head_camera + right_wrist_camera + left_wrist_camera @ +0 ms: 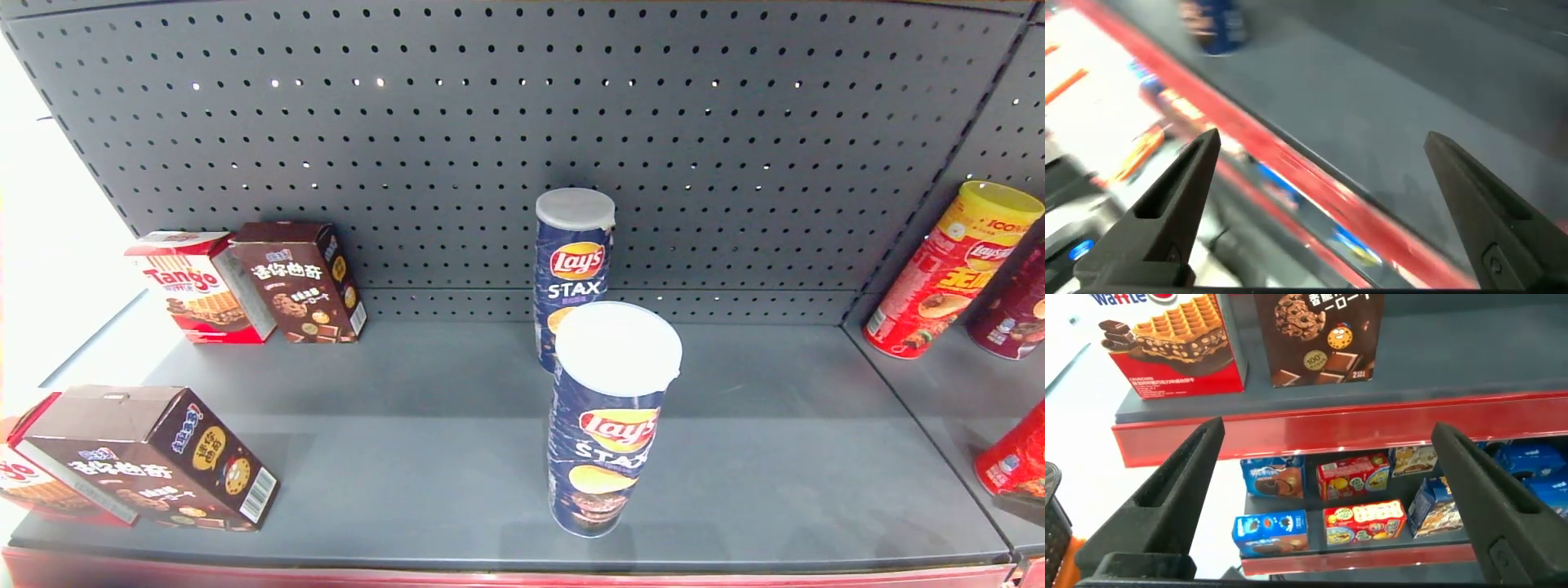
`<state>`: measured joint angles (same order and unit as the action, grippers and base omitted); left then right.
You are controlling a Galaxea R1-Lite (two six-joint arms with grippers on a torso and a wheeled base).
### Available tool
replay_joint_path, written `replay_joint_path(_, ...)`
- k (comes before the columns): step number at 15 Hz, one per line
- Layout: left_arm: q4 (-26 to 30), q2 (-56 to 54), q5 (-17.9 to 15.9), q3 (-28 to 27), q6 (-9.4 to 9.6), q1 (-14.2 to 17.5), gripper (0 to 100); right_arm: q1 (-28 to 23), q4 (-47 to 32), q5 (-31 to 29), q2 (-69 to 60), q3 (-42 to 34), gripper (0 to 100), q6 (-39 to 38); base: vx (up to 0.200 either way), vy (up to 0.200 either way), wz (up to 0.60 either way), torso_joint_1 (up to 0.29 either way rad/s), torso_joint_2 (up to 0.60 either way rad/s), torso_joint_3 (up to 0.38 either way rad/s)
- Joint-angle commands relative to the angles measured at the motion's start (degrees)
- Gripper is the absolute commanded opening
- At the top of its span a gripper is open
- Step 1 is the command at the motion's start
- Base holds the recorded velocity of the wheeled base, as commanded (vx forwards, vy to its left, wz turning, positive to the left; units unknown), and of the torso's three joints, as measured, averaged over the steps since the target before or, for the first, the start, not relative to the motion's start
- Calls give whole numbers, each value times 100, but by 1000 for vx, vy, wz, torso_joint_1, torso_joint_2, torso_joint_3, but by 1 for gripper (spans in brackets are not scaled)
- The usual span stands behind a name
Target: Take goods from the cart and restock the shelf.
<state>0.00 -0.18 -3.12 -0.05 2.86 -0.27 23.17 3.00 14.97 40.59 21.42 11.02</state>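
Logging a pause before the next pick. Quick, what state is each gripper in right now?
Left gripper: open, holding nothing.
Right gripper: open, holding nothing.

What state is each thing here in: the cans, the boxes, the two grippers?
Front blue can: upright, lid on.
Rear blue can: upright, lid on.
Waffle box: upright, closed.
Rear cookie box: upright, closed.
Front cookie box: upright, closed.
Left gripper: open, empty.
Right gripper: open, empty.
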Motion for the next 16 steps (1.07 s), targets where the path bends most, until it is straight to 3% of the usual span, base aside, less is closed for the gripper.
replay_joint_path(1, 0, 18, -31, -4, -5, 0, 100, 794, 386, 50, 1451, 222, 100, 49, 0, 0, 0, 0, 0, 0)
replay_joint_path(7, 0, 18, -39, -4, -14, 0, 100, 1304, 939, -434, 2858, 767, 100, 5, 0, 0, 0, 0, 0, 0)
replay_joint_path(16, 0, 18, -39, -4, -49, 0, 100, 1321, 1018, -952, 4255, 1971, 100, -153, 0, 0, 0, 0, 0, 0)
